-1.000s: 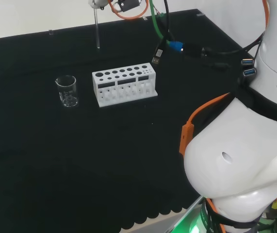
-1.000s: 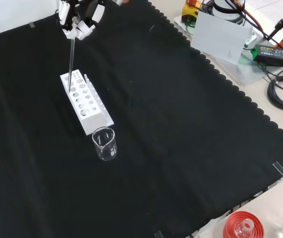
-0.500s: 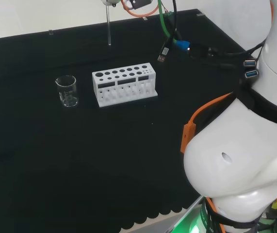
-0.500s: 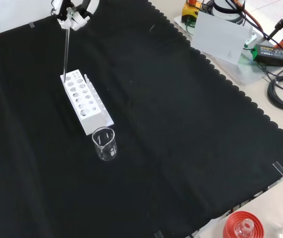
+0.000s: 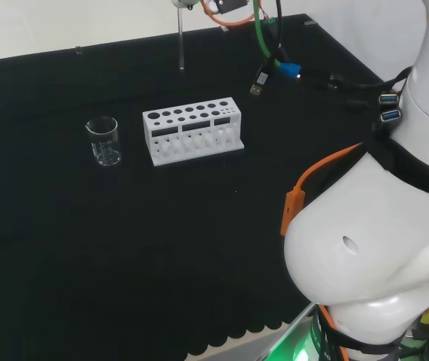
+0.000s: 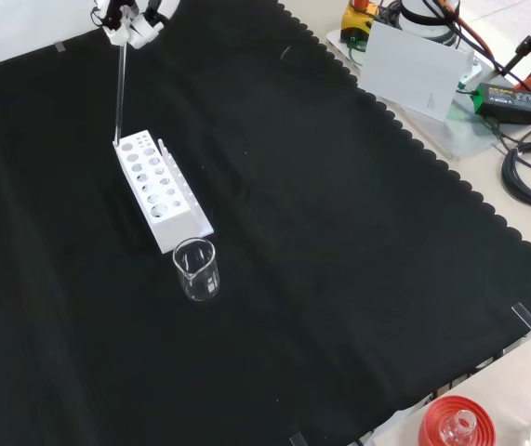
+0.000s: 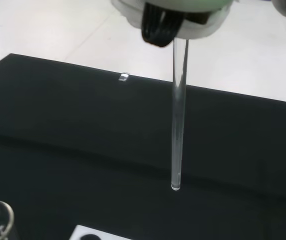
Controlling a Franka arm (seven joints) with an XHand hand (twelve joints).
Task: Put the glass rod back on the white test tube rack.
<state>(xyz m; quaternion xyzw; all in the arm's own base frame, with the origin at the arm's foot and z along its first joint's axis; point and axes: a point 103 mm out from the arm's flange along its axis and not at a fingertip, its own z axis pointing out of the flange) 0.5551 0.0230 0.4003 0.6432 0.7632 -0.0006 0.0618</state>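
The glass rod [image 6: 120, 93] hangs upright, pinched at its top by the curled fingers of the hand [image 6: 126, 17]. In the front view its lower tip is level with the far end of the white test tube rack [image 6: 161, 190]. In the head view the rod [image 5: 181, 41] hangs beyond the rack [image 5: 191, 129], above the cloth, under the hand [image 5: 183, 3]. The wrist view shows dark fingers [image 7: 160, 27] round the rod [image 7: 178, 115], its tip free in the air, and a corner of the rack [image 7: 97, 234] below.
A small glass beaker [image 6: 196, 269] stands at the rack's near end in the front view, left of the rack in the head view [image 5: 103, 141]. A red ribbed stand [image 6: 453, 423] sits off the cloth's front corner. Cables and a white card [image 6: 414, 65] lie beyond the cloth's right edge.
The hand has carried the rod to the right in the head view, and farther off in the front view, where the tip now appears by the rack's far end.
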